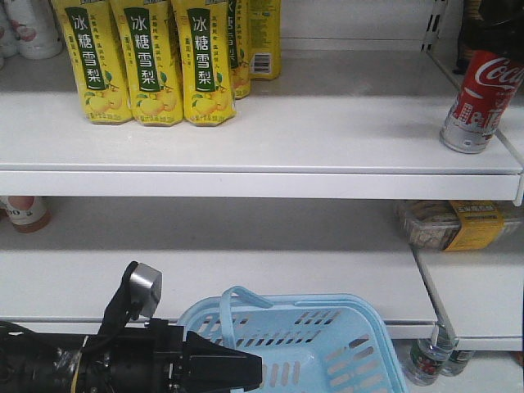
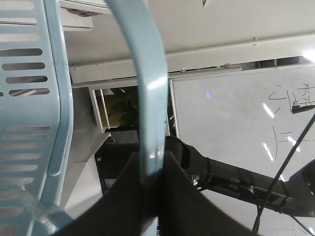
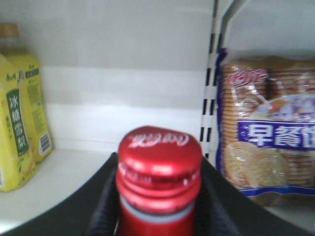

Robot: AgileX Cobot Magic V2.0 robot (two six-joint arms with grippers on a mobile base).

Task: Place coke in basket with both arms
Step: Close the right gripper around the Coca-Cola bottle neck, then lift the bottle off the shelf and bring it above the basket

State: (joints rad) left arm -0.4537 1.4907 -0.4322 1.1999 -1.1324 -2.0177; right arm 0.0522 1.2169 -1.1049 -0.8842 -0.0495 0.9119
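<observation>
Spanning the front view, white shelving (image 1: 246,155) runs in two tiers, the upper board carrying the drinks. Below it, near and a little right of centre, sits the basket (image 1: 360,360). It is light blue plastic, rectangular, with slotted walls, and one loop handle (image 1: 233,307) is raised on its left side. The black left gripper (image 1: 250,368) reaches in from the near left with a silver-grey cylinder (image 1: 146,288) on top. In its wrist view the handle runs down between the dark fingers, which are clamped on it. A row of yellow bottles (image 1: 151,61) with green labels stands at the far left of the upper shelf.

In the right wrist view a biscuit packet (image 3: 268,142) fills the right side behind a slotted upright. The coke (image 1: 481,102) is at the right end of the upper shelf, well apart from the basket. It is tilted with its top leaning right, its upper body red with white script and its lower part silver-grey with red print. The right gripper (image 3: 158,162) grasps it, with black fingers close against both sides of the neck. Its red screw cap (image 3: 160,147) bears white script, with a pale ring beneath.
</observation>
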